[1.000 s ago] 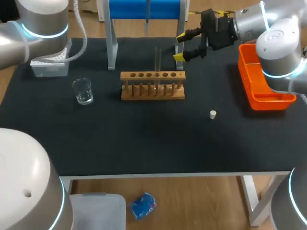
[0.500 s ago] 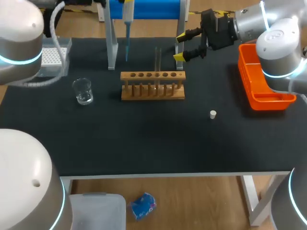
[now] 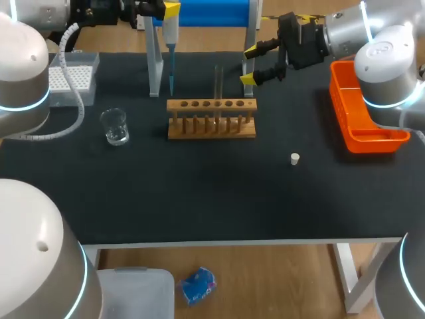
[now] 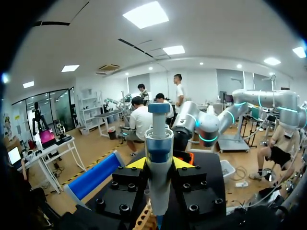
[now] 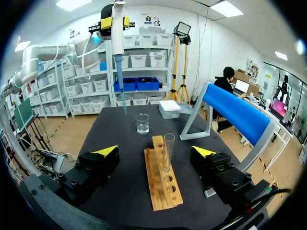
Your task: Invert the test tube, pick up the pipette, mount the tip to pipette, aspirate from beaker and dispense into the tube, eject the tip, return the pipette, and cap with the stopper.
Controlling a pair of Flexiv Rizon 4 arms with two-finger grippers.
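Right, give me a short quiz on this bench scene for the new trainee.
1. True or false: the left claw is shut on the pipette.
2. Fill in: the test tube stands upright in the wooden ____.
3. Where is the stopper? A: in the test tube. B: lying on the table, apart from the rack. C: on top of the rack.
Key: 1 true; 2 rack; 3 B.
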